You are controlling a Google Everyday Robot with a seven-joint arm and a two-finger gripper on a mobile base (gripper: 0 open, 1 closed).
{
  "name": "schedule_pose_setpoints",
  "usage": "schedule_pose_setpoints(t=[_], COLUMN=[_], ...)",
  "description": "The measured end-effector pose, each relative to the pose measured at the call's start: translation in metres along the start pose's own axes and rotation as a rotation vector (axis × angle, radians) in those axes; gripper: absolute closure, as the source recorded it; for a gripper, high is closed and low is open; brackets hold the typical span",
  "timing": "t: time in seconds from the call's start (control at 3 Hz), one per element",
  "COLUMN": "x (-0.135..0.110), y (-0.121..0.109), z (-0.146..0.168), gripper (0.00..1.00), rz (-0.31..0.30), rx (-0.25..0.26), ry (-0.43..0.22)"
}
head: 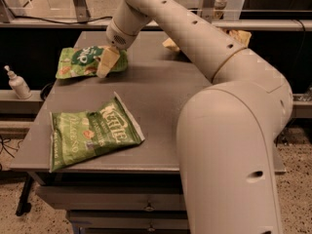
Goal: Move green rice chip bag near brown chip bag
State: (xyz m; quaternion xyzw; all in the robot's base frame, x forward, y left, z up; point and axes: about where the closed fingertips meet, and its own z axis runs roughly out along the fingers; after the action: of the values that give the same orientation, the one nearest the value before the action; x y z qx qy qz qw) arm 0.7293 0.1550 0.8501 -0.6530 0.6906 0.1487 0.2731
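The green rice chip bag [80,61] lies at the far left of the grey table [161,96], bright green with a dark patch and white lettering. My gripper [108,62] is down on the bag's right end, touching or covering it. Of the brown chip bag, only cream-yellow ends show at the back of the table, one left of my arm [170,44] and one right of it [240,36]. Its dark body is hidden behind the arm.
A larger olive-green Kettle bag [92,133] lies flat at the front left of the table. A white pump bottle [18,84] stands on a ledge left of the table. My bulky arm [234,145] covers the table's right side.
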Motion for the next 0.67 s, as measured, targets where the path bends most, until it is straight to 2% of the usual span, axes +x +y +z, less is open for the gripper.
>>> schedule_pose_setpoints(t=[0.67], x=[0.0133], y=[-0.0042], z=[-0.0104], gripper=[0.64], rz=[-0.002], rx=[0.018], ry=[0.019])
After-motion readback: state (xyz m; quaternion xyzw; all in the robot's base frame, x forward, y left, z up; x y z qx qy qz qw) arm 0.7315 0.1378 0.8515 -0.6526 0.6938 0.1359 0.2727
